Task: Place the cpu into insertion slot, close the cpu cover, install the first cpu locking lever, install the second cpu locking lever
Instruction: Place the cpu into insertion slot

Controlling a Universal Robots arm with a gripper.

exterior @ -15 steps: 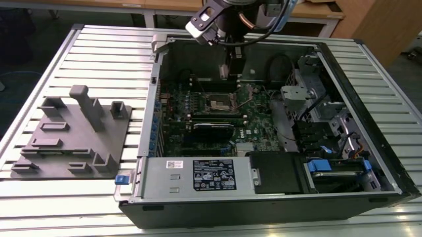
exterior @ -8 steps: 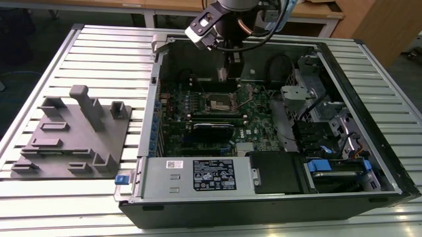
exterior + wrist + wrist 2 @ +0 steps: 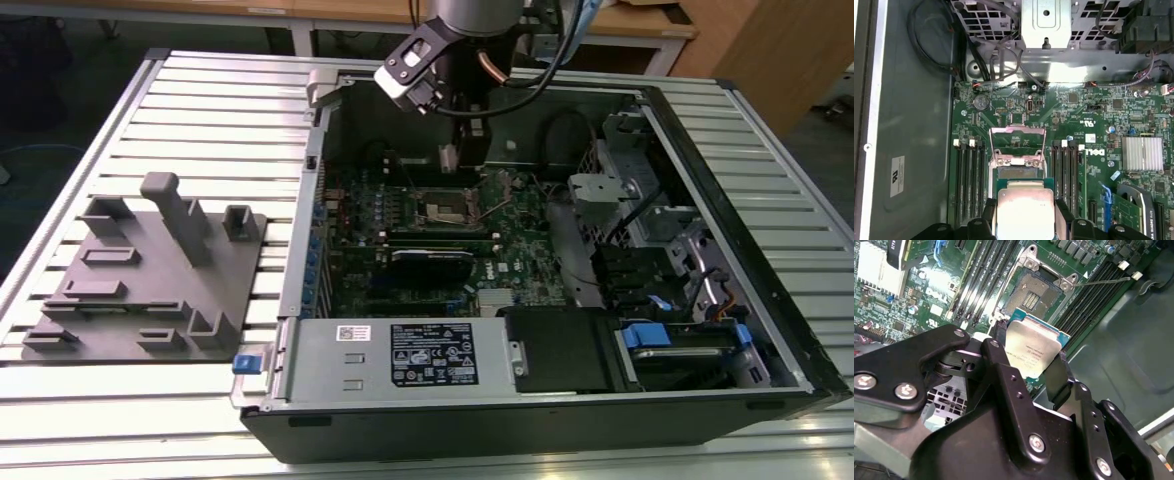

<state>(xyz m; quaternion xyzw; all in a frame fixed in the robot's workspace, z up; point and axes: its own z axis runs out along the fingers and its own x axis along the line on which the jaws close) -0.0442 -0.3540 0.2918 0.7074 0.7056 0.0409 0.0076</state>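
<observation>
The cpu (image 3: 1034, 352), a small flat square silver-grey chip, is clamped in the black jaws above the empty green-board socket (image 3: 1034, 295), the silver frame cover (image 3: 1016, 160) open, so no step is finished

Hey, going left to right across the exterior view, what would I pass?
Grey fixture plate → computer case's left wall → cpu socket on the motherboard → silver metal bracket → case's right wall. The end effector, holding the cpu, overlaps the socket, so it is left out.
</observation>
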